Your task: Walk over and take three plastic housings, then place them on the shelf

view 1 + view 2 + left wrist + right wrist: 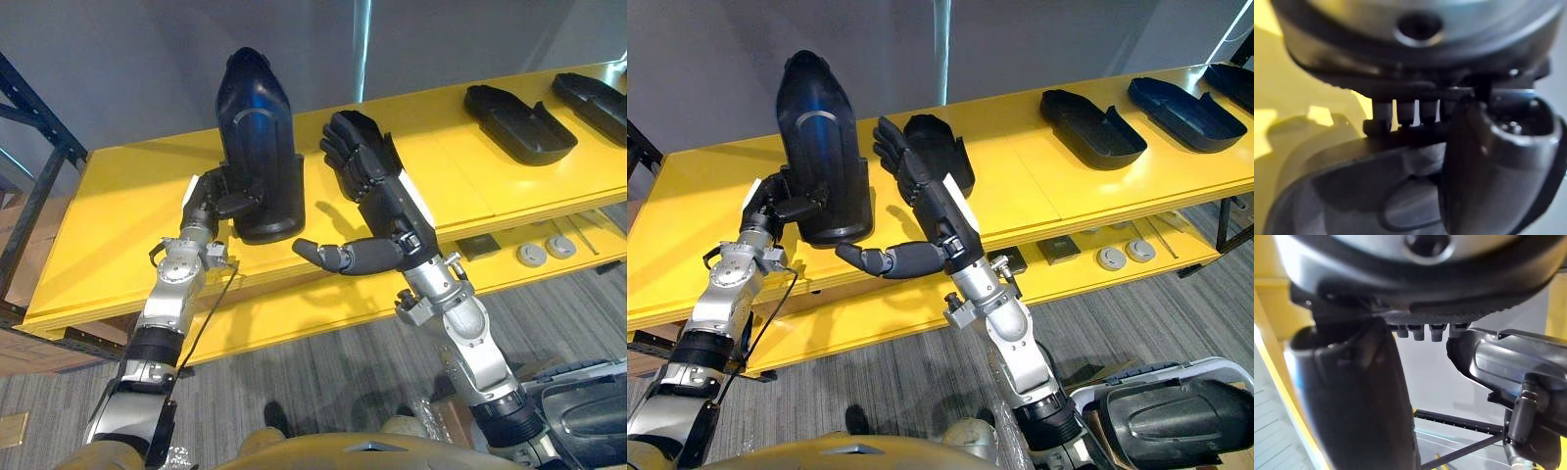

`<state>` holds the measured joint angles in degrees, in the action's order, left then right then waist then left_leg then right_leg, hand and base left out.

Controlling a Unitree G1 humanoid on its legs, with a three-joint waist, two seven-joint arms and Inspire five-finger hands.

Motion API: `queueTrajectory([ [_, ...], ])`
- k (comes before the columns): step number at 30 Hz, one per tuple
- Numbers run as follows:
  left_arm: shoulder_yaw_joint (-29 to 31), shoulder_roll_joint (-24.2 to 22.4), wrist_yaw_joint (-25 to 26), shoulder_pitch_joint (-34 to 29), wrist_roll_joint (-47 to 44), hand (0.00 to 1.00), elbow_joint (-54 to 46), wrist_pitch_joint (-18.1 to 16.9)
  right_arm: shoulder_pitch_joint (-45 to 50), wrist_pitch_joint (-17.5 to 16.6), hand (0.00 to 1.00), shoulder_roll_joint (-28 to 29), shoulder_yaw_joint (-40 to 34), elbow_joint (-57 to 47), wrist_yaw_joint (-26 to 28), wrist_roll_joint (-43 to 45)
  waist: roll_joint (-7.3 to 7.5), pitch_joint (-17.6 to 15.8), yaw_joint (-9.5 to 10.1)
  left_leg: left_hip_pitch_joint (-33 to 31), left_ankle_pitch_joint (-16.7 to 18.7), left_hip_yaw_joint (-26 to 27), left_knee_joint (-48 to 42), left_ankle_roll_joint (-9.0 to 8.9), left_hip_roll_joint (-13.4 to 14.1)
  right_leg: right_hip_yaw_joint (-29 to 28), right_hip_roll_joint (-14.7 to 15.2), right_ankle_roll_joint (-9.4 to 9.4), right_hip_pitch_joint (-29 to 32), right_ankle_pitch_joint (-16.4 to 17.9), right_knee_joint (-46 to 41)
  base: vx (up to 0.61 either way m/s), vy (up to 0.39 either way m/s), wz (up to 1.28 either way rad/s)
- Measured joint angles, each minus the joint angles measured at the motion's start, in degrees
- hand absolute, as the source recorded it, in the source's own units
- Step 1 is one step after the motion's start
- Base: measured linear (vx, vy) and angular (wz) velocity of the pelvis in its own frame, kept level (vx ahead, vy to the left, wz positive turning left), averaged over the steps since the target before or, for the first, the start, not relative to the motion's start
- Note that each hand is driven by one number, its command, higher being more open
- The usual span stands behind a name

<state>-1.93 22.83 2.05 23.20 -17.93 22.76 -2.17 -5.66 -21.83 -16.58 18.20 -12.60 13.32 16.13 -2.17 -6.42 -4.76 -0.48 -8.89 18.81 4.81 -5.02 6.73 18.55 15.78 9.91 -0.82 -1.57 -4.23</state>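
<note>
A tall black plastic housing [257,137] stands upright on the yellow shelf [127,215], its lower end at the board. My left hand [211,201] is shut on its lower left edge, with the thumb across the front; the left wrist view shows that thumb [1488,161] over the housing's rim [1352,186]. My right hand [377,186] is open just right of the housing, fingers straight up and thumb [333,257] stretched toward the base without holding it. Another housing [940,147] lies flat behind the right hand.
Three more black housings [519,122] [593,98] lie flat at the shelf's right end. On the lower board sit two grey round discs [532,255] and a dark square part [480,245]. A dark blue rack post [39,166] rises at the left.
</note>
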Motion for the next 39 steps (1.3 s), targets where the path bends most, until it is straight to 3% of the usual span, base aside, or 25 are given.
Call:
queueTrajectory([
  [3, -0.3, -0.6, 2.1, 3.1, -0.4, 0.00, 2.0, 2.3, -2.6, 0.2, 1.00, 0.2, 1.3, 0.0, -0.2, 0.0, -0.20, -0.3, 0.03, -1.8, -0.8, -0.6, 0.0, 0.21, 0.1, 0.1, 0.1, -0.02, 2.1, 0.0, -1.1, -0.08, 0.010, 0.10],
  [7, -0.3, -2.3, 5.8, 9.6, -2.4, 0.00, 4.1, 4.2, -7.5, 0.6, 1.00, 0.7, 2.9, -1.0, -0.9, -0.1, -0.92, -3.5, 0.30, -4.8, -2.1, -1.5, 0.0, 0.56, 0.3, 0.4, 0.1, -0.22, 5.4, 0.2, -3.2, -0.11, 0.008, 0.10],
  [14, -0.1, -2.3, 9.0, 17.6, -2.8, 0.00, 4.1, 8.5, -9.2, 2.7, 1.00, 1.4, 4.0, -6.9, -3.5, -0.1, -0.74, -7.8, 1.32, -8.1, -3.3, -1.5, 0.0, 0.68, 0.7, -0.1, 0.2, -0.41, 9.8, 0.1, -5.6, -0.04, -0.003, 0.01],
  [15, 0.0, -2.3, 9.5, 18.4, -3.1, 1.00, 4.1, 9.0, -9.4, 3.1, 1.00, 1.4, 3.9, -7.6, -4.3, -0.1, -0.77, -8.3, 1.42, -8.7, -3.5, -1.5, 0.0, 0.86, 0.7, -0.1, 0.2, -0.46, 10.4, 0.2, -5.8, 0.00, 0.000, 0.00],
  [21, 0.2, -2.2, 10.2, 20.2, -2.5, 1.00, 4.0, 10.4, -10.3, 4.3, 1.00, 1.4, 3.9, -8.4, -5.5, -0.1, -0.78, -9.0, 1.83, -9.0, -3.7, -1.2, 0.0, 0.78, 0.8, -0.4, 0.2, -0.96, 11.4, 0.5, -6.9, 0.01, -0.008, -0.02],
  [26, 1.3, -2.1, 10.5, 23.9, -0.7, 1.00, 4.3, 13.6, -11.2, 5.1, 1.00, 1.3, 4.1, -10.9, -6.1, -0.1, -1.26, -11.2, 2.33, -8.6, -3.6, -0.5, 0.0, 0.59, 0.9, -1.3, 0.3, -1.13, 11.9, 0.7, -7.7, -0.01, -0.017, -0.07],
  [35, 3.4, -0.9, 10.6, 24.5, 5.1, 1.00, 5.6, 17.7, -10.9, 5.8, 1.00, 1.1, 5.5, -10.9, -6.4, -0.1, -1.33, -11.2, 2.24, -7.7, -2.9, 0.5, 0.0, 0.40, 1.0, -1.7, 0.4, -1.23, 11.6, 0.8, -8.2, 0.00, -0.009, -0.04],
  [39, 5.7, 0.4, 13.0, 24.6, 5.2, 1.00, 7.9, 21.3, -10.3, 6.6, 1.00, 1.1, 7.2, -10.9, -6.4, -0.1, -1.52, -11.1, 1.89, -5.9, -2.3, 1.3, 0.0, 0.16, 0.9, -2.3, 0.6, -1.17, 10.6, 1.2, -8.7, 0.02, -0.019, -0.07],
])
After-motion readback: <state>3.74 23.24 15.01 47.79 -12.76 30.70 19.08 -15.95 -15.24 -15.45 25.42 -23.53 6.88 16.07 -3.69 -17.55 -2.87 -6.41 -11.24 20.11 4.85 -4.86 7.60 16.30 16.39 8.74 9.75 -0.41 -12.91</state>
